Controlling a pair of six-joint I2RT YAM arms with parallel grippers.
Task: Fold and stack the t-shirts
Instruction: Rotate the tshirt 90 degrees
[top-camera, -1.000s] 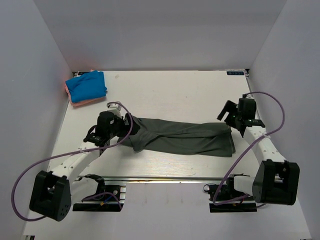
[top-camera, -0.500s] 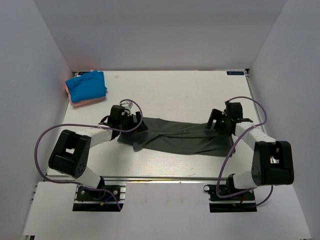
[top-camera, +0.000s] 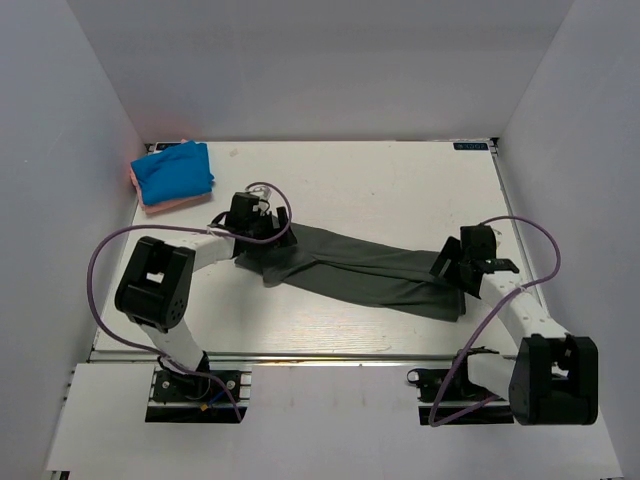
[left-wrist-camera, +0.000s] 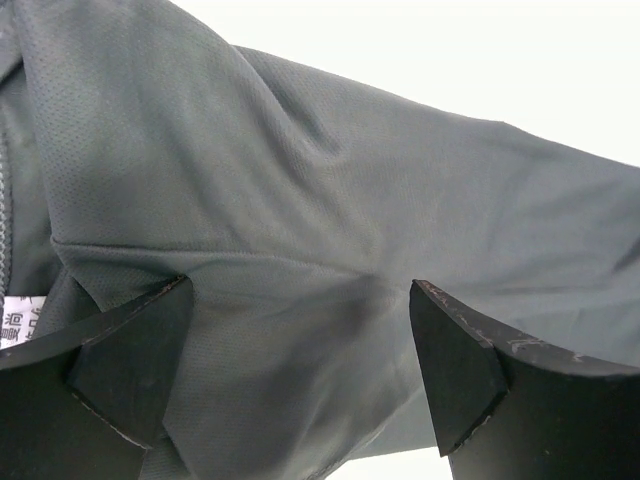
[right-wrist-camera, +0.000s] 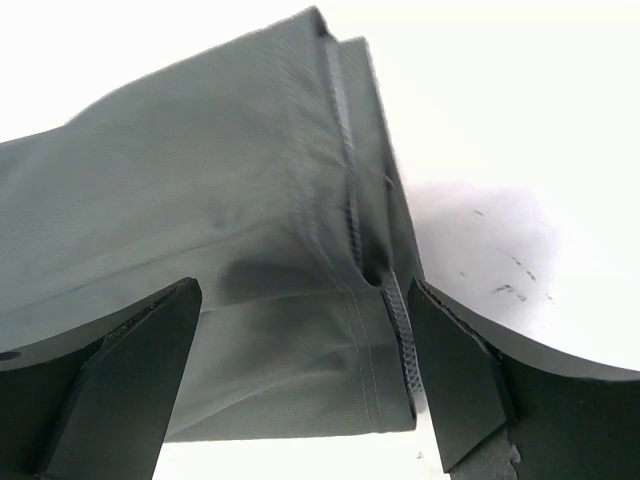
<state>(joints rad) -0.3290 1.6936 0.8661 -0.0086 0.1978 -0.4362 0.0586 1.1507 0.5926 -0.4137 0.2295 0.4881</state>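
The dark grey-green t-shirt (top-camera: 360, 272) lies as a long folded strip across the table, slanting from back left to near right. My left gripper (top-camera: 266, 236) is open over its left end. In the left wrist view (left-wrist-camera: 300, 290) the cloth (left-wrist-camera: 330, 180) spans between the spread jaws, with the white neck label (left-wrist-camera: 15, 322) at the left edge. My right gripper (top-camera: 452, 272) is open over the right end. In the right wrist view (right-wrist-camera: 303, 290) the stitched hem (right-wrist-camera: 200, 200) lies between the jaws. The blue tee (top-camera: 175, 170) sits folded on the salmon-pink tee (top-camera: 165, 207) at the back left.
White walls close in the white table (top-camera: 380, 190) on the left, back and right. A metal rail (top-camera: 320, 356) runs along the near edge by the arm bases. Purple cables loop from both arms.
The left gripper has moved back with the shirt's left end and the right gripper has moved nearer with the right end. The strip now lies slanted.
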